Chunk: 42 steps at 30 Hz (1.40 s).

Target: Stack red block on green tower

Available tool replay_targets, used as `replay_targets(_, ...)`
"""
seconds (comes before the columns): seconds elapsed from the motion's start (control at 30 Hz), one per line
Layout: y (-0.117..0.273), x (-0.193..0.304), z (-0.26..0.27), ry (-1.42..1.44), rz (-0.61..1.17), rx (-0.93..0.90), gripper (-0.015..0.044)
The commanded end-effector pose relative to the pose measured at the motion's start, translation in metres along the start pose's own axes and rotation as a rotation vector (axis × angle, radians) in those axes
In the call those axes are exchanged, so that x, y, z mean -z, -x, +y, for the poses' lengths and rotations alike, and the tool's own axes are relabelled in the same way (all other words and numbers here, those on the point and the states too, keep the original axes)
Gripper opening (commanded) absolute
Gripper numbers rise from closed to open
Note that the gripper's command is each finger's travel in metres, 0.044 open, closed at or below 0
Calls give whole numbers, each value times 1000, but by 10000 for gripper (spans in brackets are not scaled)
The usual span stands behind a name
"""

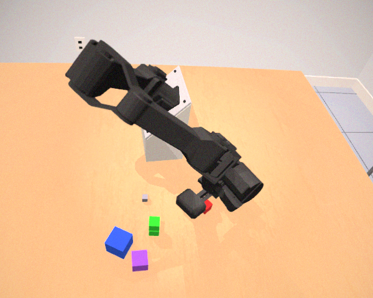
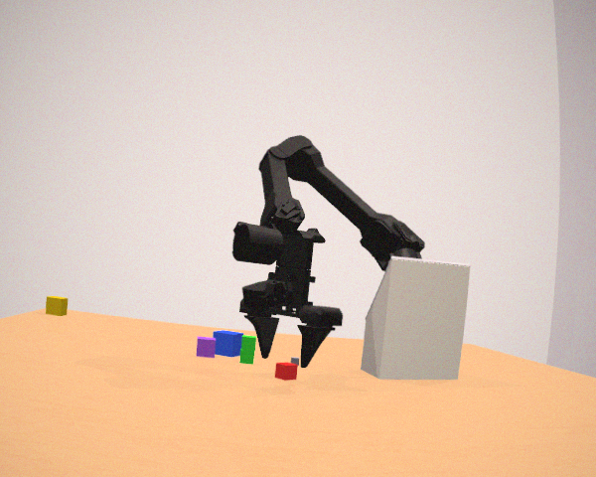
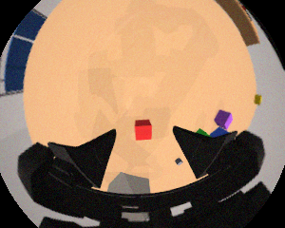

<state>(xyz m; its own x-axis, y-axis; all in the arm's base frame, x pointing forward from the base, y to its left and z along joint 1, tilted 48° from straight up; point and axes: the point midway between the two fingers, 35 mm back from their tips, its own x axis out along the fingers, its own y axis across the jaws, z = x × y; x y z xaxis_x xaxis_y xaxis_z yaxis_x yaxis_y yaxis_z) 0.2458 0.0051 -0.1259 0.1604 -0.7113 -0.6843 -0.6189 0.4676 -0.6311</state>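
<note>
The red block (image 1: 207, 206) (image 2: 285, 371) (image 3: 143, 130) lies on the table, partly hidden by a finger in the top view. My gripper (image 2: 284, 362) (image 3: 144, 130) is open and empty, pointing down. Its fingertips are a little above the red block; in the wrist view the block shows between them. The green tower (image 1: 154, 225) (image 2: 247, 349) stands upright, two green blocks high, left of the gripper in the top and exterior views. In the wrist view only a bit of green (image 3: 202, 132) shows behind the right finger.
A blue block (image 1: 118, 242) (image 2: 227, 343) and a purple block (image 1: 140, 260) (image 2: 206, 347) (image 3: 223, 119) stand close to the tower. A small grey cube (image 1: 145, 197) (image 3: 179, 161) lies nearby. A yellow block (image 2: 57, 305) is far left. The arm's pale pedestal (image 2: 424, 318) is behind.
</note>
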Motion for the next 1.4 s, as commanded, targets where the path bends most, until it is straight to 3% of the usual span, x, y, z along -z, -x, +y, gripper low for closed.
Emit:
replay_targets(0.0, -11, 5, 3, 14, 16, 1, 440)
replay_targets(0.8, -17, 5, 2, 14, 17, 2, 440)
replay_targets(1.27, -17, 5, 2, 14, 17, 2, 73)
replay_targets(1.37, -17, 5, 2, 14, 17, 2, 53)
